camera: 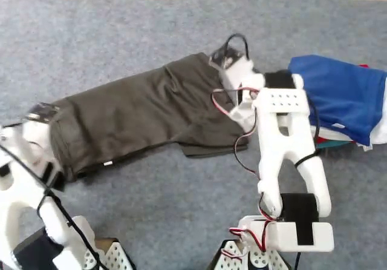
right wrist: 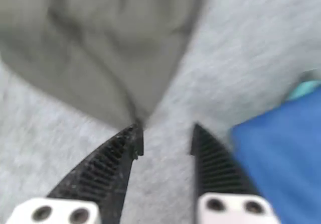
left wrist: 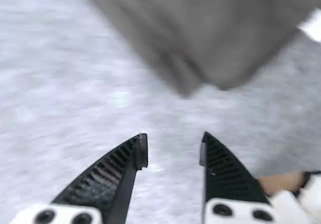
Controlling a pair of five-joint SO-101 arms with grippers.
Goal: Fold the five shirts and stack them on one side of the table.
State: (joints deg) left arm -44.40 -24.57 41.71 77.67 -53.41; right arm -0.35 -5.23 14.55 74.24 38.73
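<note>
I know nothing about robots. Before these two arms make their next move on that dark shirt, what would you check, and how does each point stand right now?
1. Left gripper open and empty: ok.
2. Right gripper open and empty: ok.
3. Dark shirt lying on the table between the two arms: ok.
4. Dark shirt folded tidily: not ok, a flap sticks out along its near edge.
5. Right gripper at the shirt: ok, one fingertip is at the cloth's edge.
6. Blue shirt on top of the stack apart from the right gripper: cannot tell, it lies very close.
</note>
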